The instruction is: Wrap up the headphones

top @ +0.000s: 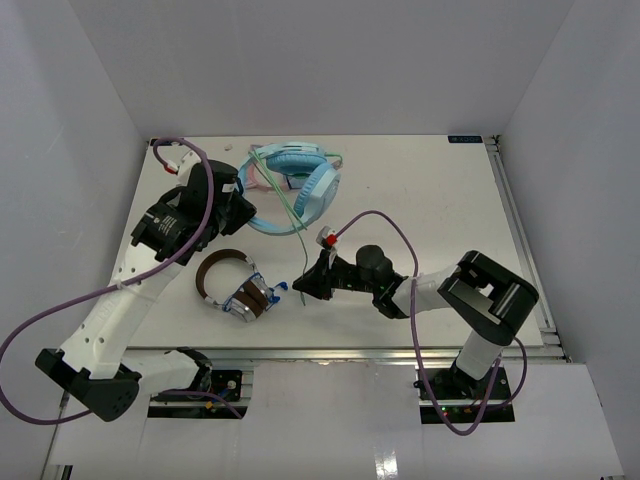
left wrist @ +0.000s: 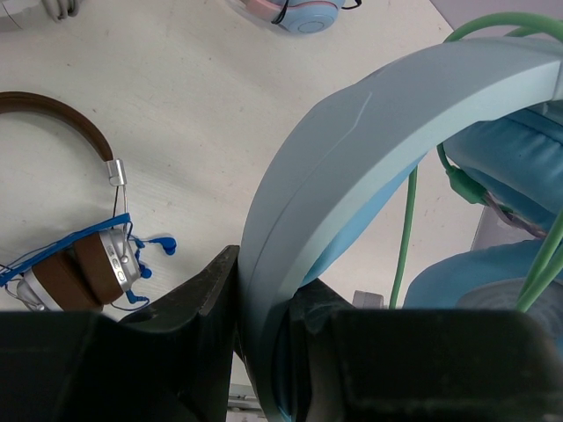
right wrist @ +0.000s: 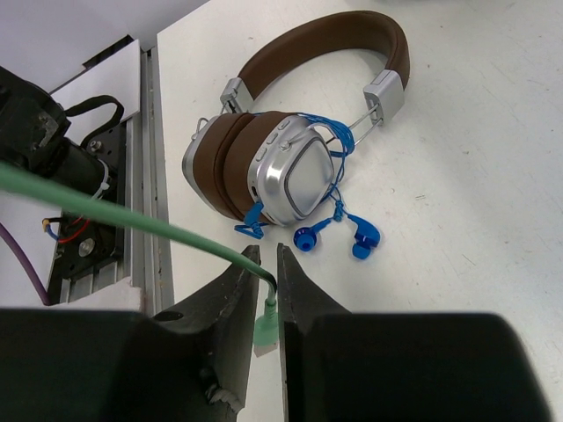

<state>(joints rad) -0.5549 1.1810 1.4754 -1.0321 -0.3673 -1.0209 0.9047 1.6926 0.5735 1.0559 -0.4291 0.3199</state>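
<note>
Top external view: cable-winding seems to be well along.
The left hand [left wrist: 264,294] is clamping the headband [left wrist: 352,114] of the headphones [top: 300,180] at the table's [top: 440,220] 12 o'clock; the right hand [right wrist: 264,272] is pinching the cable [right wrist: 114,211] end, likely needing looping next.

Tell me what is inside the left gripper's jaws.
The left gripper clamps the headphones' light blue headband. The pale green cable hangs behind it, outside the jaws. The gripper's own body covers the band's lower end.
</note>
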